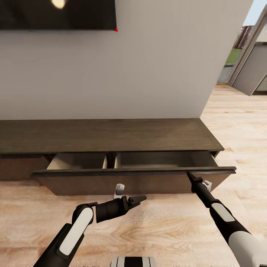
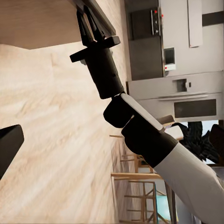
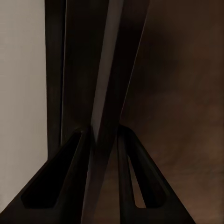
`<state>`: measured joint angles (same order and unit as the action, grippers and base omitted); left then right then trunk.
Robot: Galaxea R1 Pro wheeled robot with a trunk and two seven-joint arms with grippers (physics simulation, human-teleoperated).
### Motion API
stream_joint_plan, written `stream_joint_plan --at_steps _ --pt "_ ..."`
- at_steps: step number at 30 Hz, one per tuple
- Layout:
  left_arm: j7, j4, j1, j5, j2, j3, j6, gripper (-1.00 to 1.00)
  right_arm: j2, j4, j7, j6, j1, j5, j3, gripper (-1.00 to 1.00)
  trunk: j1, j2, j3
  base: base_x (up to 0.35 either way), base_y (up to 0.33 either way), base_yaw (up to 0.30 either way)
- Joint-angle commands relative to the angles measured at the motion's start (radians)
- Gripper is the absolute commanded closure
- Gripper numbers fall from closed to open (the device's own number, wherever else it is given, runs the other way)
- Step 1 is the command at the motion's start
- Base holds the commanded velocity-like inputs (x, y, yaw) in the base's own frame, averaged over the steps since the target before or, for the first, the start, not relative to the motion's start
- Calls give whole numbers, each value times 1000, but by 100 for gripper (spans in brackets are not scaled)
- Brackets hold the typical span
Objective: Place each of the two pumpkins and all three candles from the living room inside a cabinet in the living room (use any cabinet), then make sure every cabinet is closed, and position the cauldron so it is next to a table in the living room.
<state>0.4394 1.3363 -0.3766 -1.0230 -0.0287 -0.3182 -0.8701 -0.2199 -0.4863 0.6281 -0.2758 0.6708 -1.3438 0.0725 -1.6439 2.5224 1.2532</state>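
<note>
Pale wooden floor (image 1: 155,230) covered the near part of the room, and both arms of the robot reached over it. On the left, the left gripper (image 1: 138,201) hung above the floor boards, pointing to the right, just in front of the drawer; its fingers stood wide apart and held nothing. On the right, the right gripper (image 1: 190,175) stretched forward and up to the top edge of the open drawer front (image 1: 129,180). From the left wrist camera and the right wrist camera, its two fingers (image 3: 70,186) stood on both sides of that thin dark edge (image 3: 105,93), clamped on it.

Behind the grippers stood the cabinet (image 1: 107,135), a long low dark brown unit against the wall. Its wide drawer was pulled out toward the robot, and the pale inside (image 1: 79,161) showed two compartments with a divider between them. I could not see any object in the visible part.

Farther back rose a plain grey wall (image 1: 148,74), with the lower corner of a dark screen (image 1: 55,15) at the far left. At the far right a doorway (image 1: 246,55) opened to another space.
</note>
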Motion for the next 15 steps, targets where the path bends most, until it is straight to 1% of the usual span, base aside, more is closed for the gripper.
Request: stream_joint_plan --at_steps 1,15 --pt "2 0 -1 0 0 -1 -3 -100 1 29 1 -6 0 8 -8 100 0 0 1 -140 0 0" --pt "2 0 -1 0 -1 1 -3 -100 1 29 -1 -4 0 8 -8 100 0 0 1 -104 0 0"
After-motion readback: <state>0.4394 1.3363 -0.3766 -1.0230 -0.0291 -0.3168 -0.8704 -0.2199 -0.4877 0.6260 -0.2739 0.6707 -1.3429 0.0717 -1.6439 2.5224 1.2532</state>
